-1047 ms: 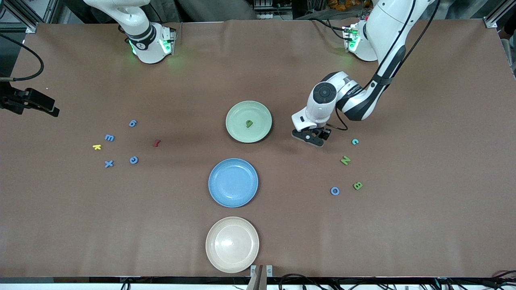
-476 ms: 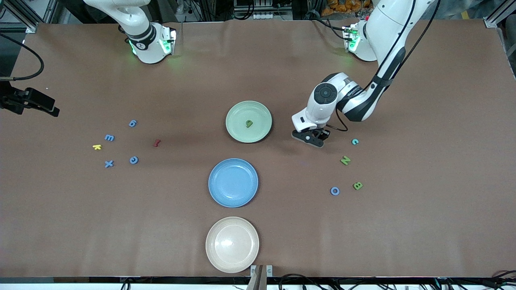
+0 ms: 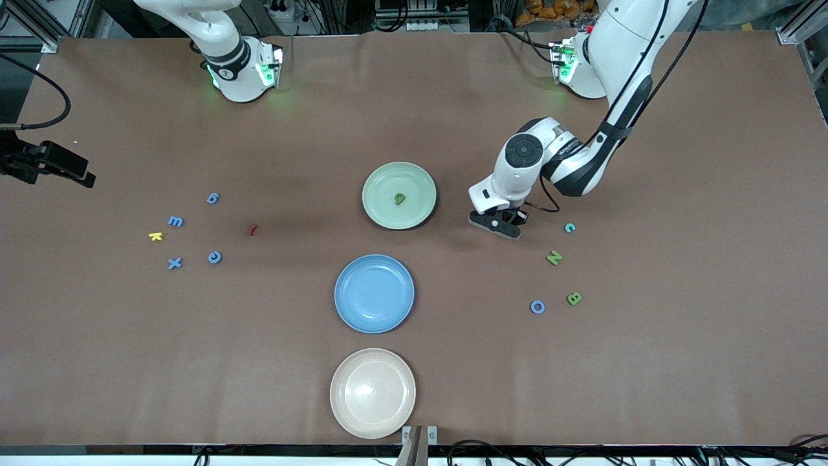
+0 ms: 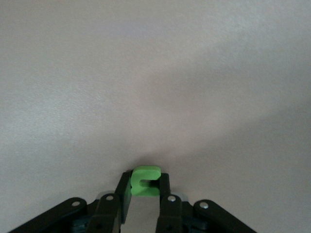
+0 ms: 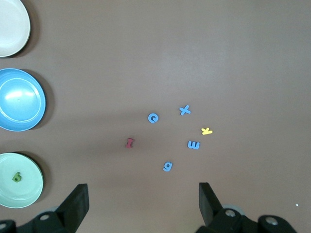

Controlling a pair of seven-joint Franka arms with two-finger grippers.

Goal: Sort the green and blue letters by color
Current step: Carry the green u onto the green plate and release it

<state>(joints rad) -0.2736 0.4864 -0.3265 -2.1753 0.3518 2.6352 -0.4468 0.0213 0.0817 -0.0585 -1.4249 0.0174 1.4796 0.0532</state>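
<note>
My left gripper (image 3: 497, 225) is down at the table beside the green plate (image 3: 388, 213), toward the left arm's end. In the left wrist view the left gripper (image 4: 145, 187) is shut on a small green letter (image 4: 145, 179) at its fingertips. One green letter (image 3: 400, 199) lies in the green plate. A green N (image 3: 554, 257), green B (image 3: 574, 298), blue O (image 3: 537, 307) and teal c (image 3: 569, 227) lie near that arm. Several blue letters (image 3: 175, 221) lie toward the right arm's end. My right gripper (image 5: 141, 206) hangs open high over them.
A blue plate (image 3: 374, 294) and a cream plate (image 3: 372, 393) stand in line with the green plate, nearer the front camera. A yellow letter (image 3: 155, 236) and a dark red letter (image 3: 251, 229) lie among the blue ones. The black thing at the front view's left edge is my right gripper.
The left gripper's fingers have closed on the green letter beside the green plate. The right arm has not moved.
</note>
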